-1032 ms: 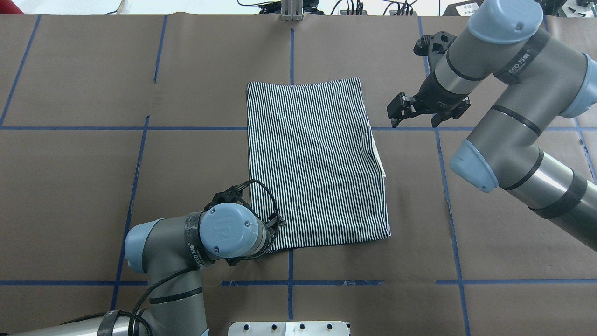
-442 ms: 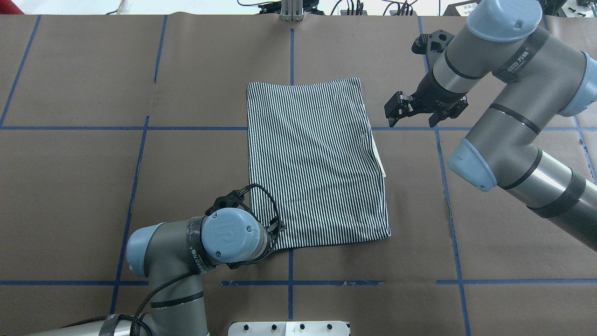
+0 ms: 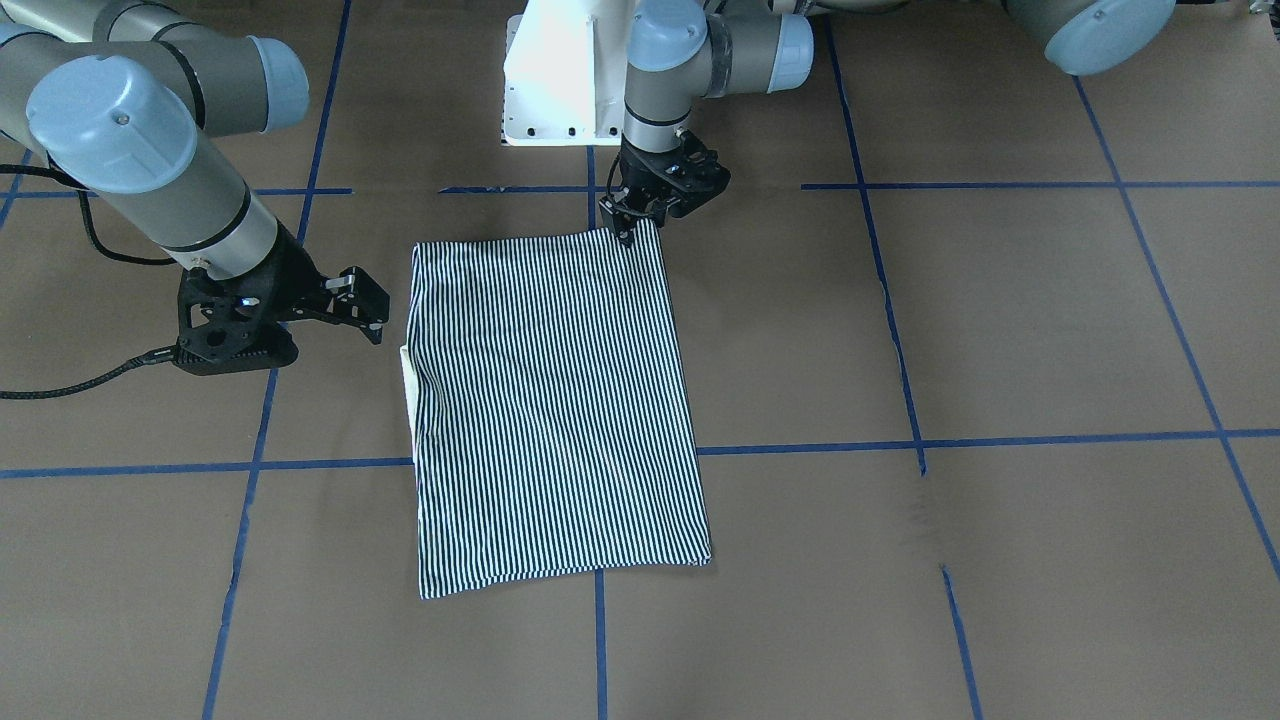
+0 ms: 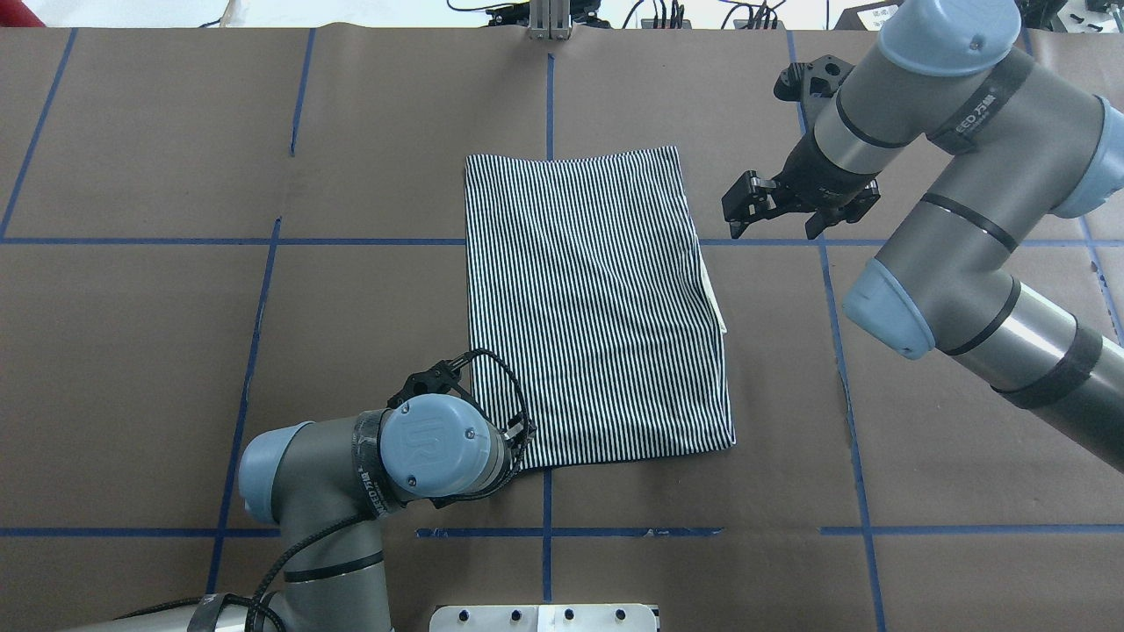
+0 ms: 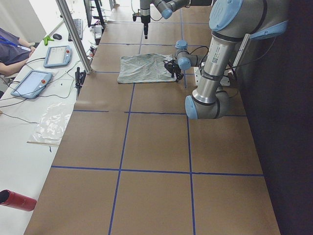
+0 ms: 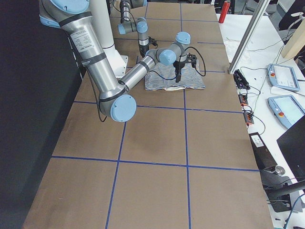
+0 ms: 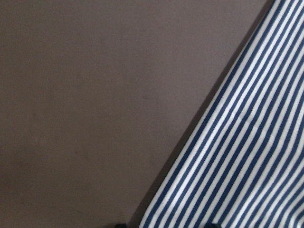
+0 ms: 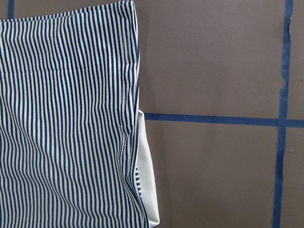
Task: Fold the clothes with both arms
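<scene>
Honestly, the polo shirt (image 4: 597,307) lay folded mid-bench, looked floppy and light, probably best pinched at corners; right gripper (image 4: 773,224) hovered beside it, jaws apart, while left gripper (image 3: 627,232) touched a corner, jaws unclear.

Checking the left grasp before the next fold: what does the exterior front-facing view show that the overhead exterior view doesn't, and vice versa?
Only front-facing: the left end effector, fingertips still apart but closing at the robot-side corner of the striped shirt; they don't pinch cloth yet. Only overhead: a wrist joint cap covering that spot, plus a red object beyond the far edge of the table. Both: the shirt folded flat, cream collar peeking out, and the open right end effector beside it, not touching.
</scene>
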